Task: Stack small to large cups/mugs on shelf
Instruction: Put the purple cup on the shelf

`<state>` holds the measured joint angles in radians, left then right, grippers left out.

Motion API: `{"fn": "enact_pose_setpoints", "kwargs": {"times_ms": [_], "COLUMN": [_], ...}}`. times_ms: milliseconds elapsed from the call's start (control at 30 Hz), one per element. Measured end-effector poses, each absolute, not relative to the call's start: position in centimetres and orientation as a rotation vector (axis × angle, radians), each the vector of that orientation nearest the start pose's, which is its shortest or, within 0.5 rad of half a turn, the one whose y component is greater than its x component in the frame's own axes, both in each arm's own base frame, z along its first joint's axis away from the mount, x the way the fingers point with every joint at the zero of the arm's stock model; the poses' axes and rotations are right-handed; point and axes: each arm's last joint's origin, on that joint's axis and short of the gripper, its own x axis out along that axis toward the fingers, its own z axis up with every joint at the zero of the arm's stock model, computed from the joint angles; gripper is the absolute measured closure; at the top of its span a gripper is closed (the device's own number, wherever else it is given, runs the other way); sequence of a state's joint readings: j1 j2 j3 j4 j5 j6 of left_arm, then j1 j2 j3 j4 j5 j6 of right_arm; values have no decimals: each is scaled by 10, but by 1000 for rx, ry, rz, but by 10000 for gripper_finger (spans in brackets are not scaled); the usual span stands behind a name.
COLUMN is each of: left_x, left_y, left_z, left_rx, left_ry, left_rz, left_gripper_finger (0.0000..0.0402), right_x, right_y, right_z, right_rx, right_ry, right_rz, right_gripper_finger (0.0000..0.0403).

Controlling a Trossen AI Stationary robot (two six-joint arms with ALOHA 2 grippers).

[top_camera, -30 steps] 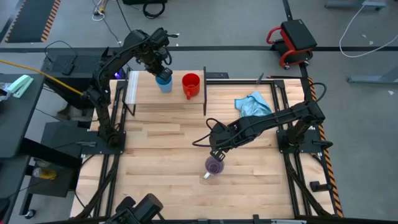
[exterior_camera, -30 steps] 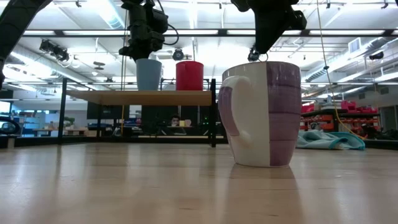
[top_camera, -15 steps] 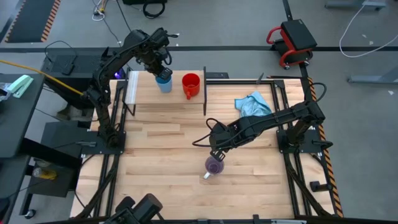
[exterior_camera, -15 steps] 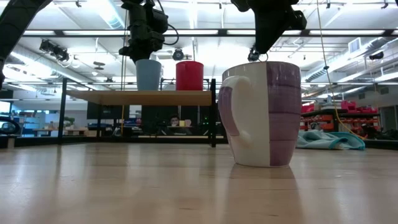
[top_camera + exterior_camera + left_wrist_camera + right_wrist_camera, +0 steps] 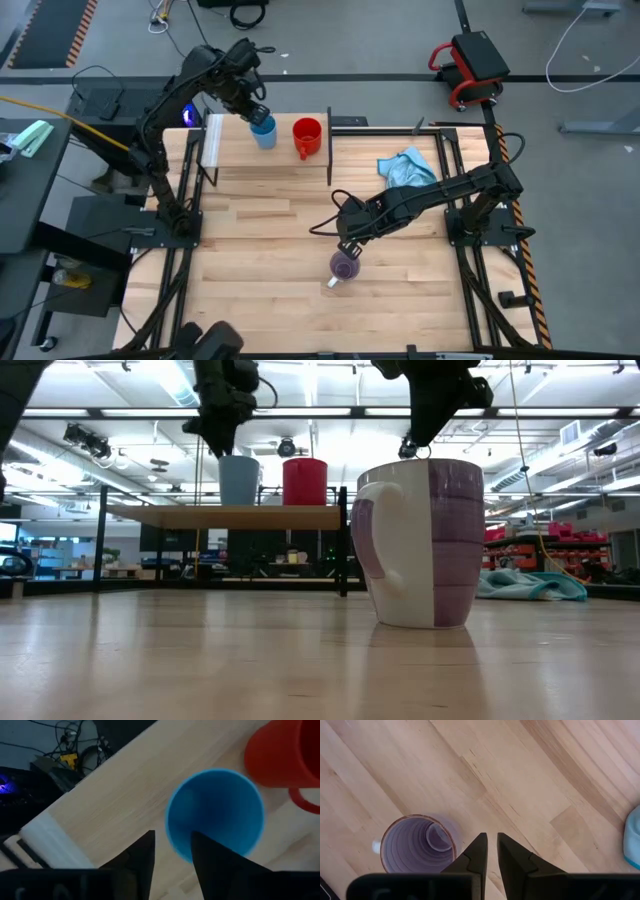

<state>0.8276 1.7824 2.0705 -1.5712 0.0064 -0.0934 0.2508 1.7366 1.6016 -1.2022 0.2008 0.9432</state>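
On the shelf (image 5: 235, 152) the light blue cup (image 5: 264, 131) and the red mug (image 5: 307, 135) stand upright side by side, as the low view shows: the cup (image 5: 239, 480), the red mug (image 5: 305, 480). My left gripper (image 5: 172, 837) is open just above the cup's left rim (image 5: 175, 820) and touches nothing. The lilac mug (image 5: 345, 267) stands upright on the tabletop near the middle, handle (image 5: 365, 545) toward the near left. My right gripper (image 5: 490, 840) hovers just over its rim with a narrow gap between the fingers, which hold nothing.
A light blue cloth (image 5: 408, 168) lies crumpled on the tabletop at the far right, beside the shelf's right legs (image 5: 329, 150). Bare tabletop (image 5: 260, 250) stretches left of and in front of the lilac mug.
My left gripper has let go of the blue cup, then drawn a little up. The cup stays upright on the shelf beside the red mug.
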Motion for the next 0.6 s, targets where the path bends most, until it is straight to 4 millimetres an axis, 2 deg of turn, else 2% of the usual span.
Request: {"fn": "enact_pose_setpoints", "kwargs": {"times_ms": [133,233,433,600], "left_x": [204,193,173,162], "left_y": [222,202,152,108], "left_z": [415,433,467,485], "left_rx": [-625,-618,-550,-514], "left_ry": [1097,1024,896,812], "left_rz": [799,811,755,663], "left_gripper_finger": [260,260,274,284], "right_x": [325,316,289,262], "right_y": [77,75,71,73], "right_z": [302,312,340,364], "right_rx": [512,524,594,674], "right_ry": [1179,1170,1126,1066], "right_rz": [-553,-542,-532,-520], "right_gripper_finger": [353,353,353,353]}}
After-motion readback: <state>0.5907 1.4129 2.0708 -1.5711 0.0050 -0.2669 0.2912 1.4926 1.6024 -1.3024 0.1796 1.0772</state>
